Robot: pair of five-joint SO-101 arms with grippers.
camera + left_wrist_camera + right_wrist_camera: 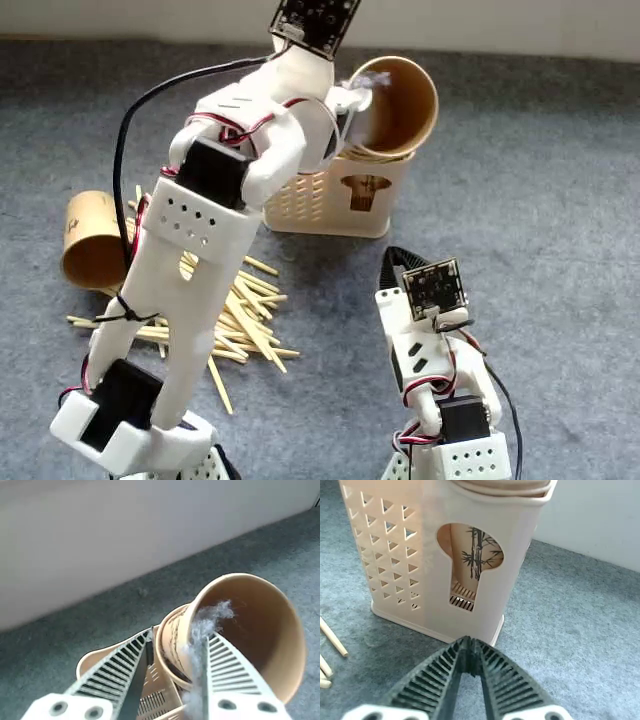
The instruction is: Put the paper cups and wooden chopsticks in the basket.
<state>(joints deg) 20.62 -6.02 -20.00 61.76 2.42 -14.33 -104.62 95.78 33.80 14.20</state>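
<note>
Mid-drop here, by the look of it. Got the left gripper (177, 635) part open around the wall of a paper cup (400, 100), which is tilted right above the basket (330, 205). Also seeing stacked cups (505, 487) poking out of the basket top, so probably best to nest this one onto them.

Tips for doing it clean: grip and straighten the cup first, line its base up over the stack, lower until seated, and only then open up. Don't leave it at this tilt, easy way to bounce it off the basket edge and onto the carpet (560, 230). Worth watching that bit of fluff (210, 615) hanging near the cup rim too.

Right gripper (467, 645) pressed together, holding nothing, parked low just in front of the basket. Best left there, out of the way.

Not yet done: a second paper cup (90, 240) lying on its side on the carpet, plus the wooden chopsticks (245, 320) scattered just beside it.
</note>
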